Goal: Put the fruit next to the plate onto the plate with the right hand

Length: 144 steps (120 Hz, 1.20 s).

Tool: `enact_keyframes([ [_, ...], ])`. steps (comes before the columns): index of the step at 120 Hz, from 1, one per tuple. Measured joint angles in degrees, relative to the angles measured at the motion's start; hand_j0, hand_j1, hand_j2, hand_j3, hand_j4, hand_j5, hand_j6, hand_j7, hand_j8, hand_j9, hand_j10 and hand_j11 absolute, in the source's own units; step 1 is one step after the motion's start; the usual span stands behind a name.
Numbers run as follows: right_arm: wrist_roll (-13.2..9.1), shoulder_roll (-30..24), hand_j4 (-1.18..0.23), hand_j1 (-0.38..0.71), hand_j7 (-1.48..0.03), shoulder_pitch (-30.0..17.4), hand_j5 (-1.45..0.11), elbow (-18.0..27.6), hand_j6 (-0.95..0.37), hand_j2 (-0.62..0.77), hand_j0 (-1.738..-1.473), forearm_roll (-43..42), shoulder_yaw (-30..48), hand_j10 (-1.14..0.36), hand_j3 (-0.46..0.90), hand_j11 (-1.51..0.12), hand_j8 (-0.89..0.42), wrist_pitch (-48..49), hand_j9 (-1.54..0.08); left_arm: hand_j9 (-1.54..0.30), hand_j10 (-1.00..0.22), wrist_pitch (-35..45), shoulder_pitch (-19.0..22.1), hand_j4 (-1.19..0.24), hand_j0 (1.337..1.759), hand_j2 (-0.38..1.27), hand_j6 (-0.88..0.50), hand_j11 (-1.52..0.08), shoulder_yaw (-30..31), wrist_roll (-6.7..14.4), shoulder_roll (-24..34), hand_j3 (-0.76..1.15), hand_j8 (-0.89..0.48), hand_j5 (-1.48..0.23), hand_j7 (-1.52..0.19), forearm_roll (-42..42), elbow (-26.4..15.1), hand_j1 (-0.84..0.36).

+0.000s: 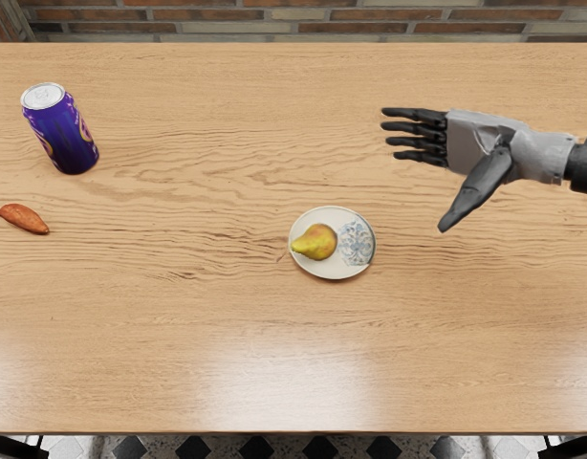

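A yellow-green pear (315, 242) lies on the left half of a small white plate (356, 267) near the middle of the table. The plate has a blue pattern on its right side. My right hand (429, 153) hovers above the table, up and to the right of the plate, well apart from it. Its fingers are stretched out flat toward the left, the thumb points down toward the table, and it holds nothing. The left arm does not show.
A purple drink can (60, 128) stands tilted at the far left. An orange sweet potato (22, 219) lies below it near the left edge. A brick wall runs along the table's far edge.
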Motion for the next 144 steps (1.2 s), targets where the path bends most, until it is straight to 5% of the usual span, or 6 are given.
enact_keyframes([
  [23,8.3,-8.3,0.0,-0.35,0.0,-3.3,0.0,-0.1,0.0,0.0,-1.658,0.0,-0.1,0.0,0.0,0.0,0.0,0.2,0.0,0.0,0.0,0.0,0.1,0.0,1.658,0.0,0.0,0.0,0.1,0.0,0.0,0.0,0.0,0.0,0.0,0.0,0.0,0.35],
  [44,11.7,-13.4,0.0,-0.35,0.0,-5.4,0.0,-2.6,0.0,0.0,-1.658,0.0,-0.2,0.0,0.0,0.0,0.0,0.2,0.0,0.0,0.0,0.0,0.1,0.0,1.658,0.0,0.0,0.0,0.1,0.0,0.0,0.0,0.0,0.0,0.0,0.0,0.0,0.35],
  [76,12.7,-14.4,0.0,-0.35,0.0,-6.8,0.0,-5.3,0.0,0.0,-1.658,-0.5,-0.8,0.0,0.0,0.0,0.0,0.2,0.0,0.0,0.0,0.0,0.1,0.0,1.658,0.0,0.0,0.0,0.1,0.0,0.0,0.0,0.0,0.0,0.0,0.0,0.0,0.35],
  [144,12.2,-7.6,0.0,-0.35,0.0,-6.0,0.0,-5.7,0.0,0.0,-1.658,-1.8,-0.2,0.0,0.0,0.0,0.0,0.2,0.0,0.0,0.0,0.0,0.1,0.0,1.658,0.0,0.0,0.0,0.1,0.0,0.0,0.0,0.0,0.0,0.0,0.0,0.0,0.35],
])
